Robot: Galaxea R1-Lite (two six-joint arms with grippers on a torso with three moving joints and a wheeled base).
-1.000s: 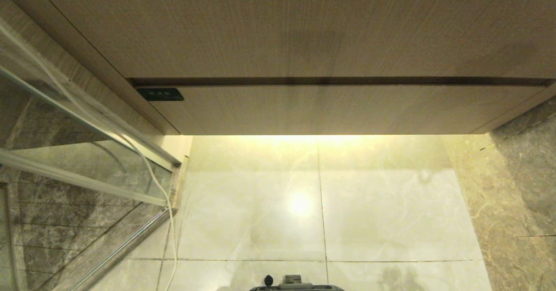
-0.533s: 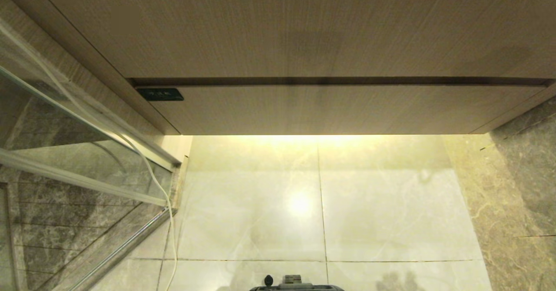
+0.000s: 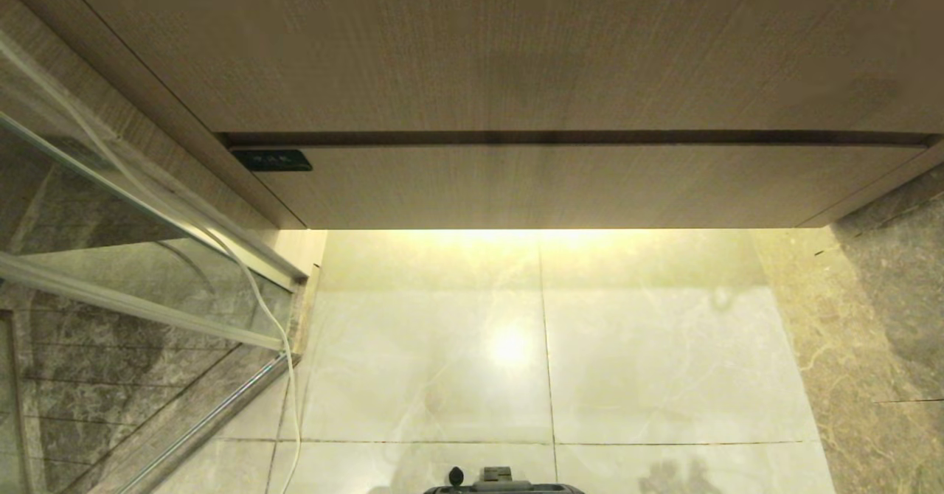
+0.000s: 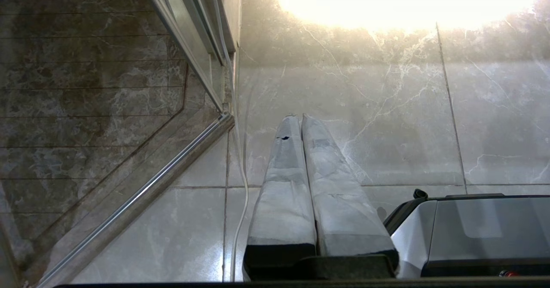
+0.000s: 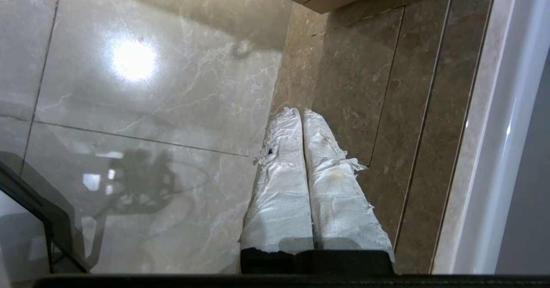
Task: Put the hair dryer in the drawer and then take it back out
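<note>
The drawer (image 3: 560,184), with its small dark label (image 3: 271,160) at the front's left end, sits fully closed beneath the taller wood-grain panel (image 3: 516,51); the hair dryer appears in no view. The left gripper (image 4: 298,118) hangs over the pale marble floor (image 3: 627,361) near a white cable (image 4: 242,180) and the glass shower door (image 3: 133,273), its wrapped fingers pressed together. The right gripper (image 5: 299,111) hovers above the floor beside the darker stone wall (image 5: 352,77), fingers likewise pressed together, empty.
</note>
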